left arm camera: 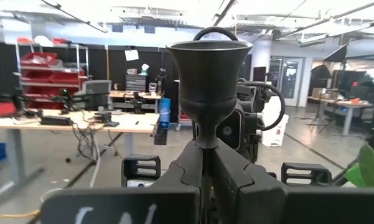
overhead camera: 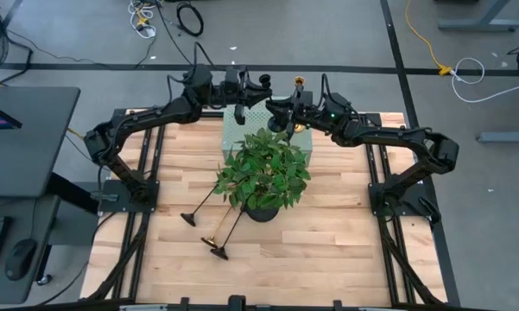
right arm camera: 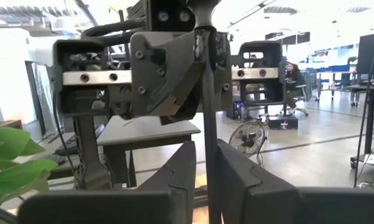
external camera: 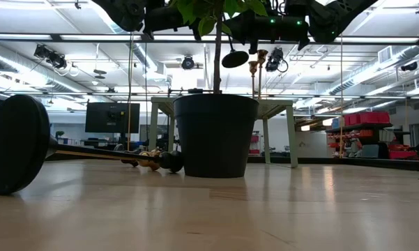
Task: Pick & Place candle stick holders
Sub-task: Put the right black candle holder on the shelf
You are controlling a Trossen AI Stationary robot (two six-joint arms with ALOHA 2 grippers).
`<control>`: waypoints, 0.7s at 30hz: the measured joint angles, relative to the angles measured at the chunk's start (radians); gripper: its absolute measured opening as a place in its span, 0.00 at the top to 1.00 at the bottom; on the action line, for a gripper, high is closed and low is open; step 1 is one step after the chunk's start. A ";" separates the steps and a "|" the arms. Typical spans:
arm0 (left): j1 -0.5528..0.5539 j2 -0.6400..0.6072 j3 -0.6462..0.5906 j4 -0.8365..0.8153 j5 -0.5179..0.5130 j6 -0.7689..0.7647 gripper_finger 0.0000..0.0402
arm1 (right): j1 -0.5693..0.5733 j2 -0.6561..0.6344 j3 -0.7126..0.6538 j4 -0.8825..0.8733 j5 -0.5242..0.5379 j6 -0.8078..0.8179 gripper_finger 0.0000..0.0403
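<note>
A matte black candlestick stands about upright in the air above the pale green perforated box, cup up. Its round base hangs tilted behind the plant. My left gripper is shut on it just under the cup. My right gripper is open, lower down, with its fingers close on either side of the thin stem; light shows between one finger and the stem. Three more candlesticks lie on their sides on the table, left of the pot. My left gripper pinches the stem right below the cup between its two fingers. The fingers come level from the table's left and lie across the stem. The candlestick is lifted clear, cup above the fingers, with the rest of the stem running down out of this view.
A leafy plant in a black pot stands mid-table, right in front of both grippers. A gold candlestick stands upright at the far edge; its foot is partly hidden. The large black base of a lying candlestick is near the low camera.
</note>
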 joint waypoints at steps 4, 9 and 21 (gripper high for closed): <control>0.024 -0.024 -0.001 -0.025 0.019 -0.011 0.97 | 0.000 0.000 0.000 -0.003 0.001 0.000 0.82; 0.052 -0.082 -0.001 -0.116 0.012 0.023 0.97 | 0.000 -0.012 0.000 -0.018 -0.005 0.000 0.79; 0.174 -0.176 -0.001 -0.356 -0.025 0.110 0.97 | 0.025 -0.149 -0.002 -0.167 -0.014 -0.055 0.76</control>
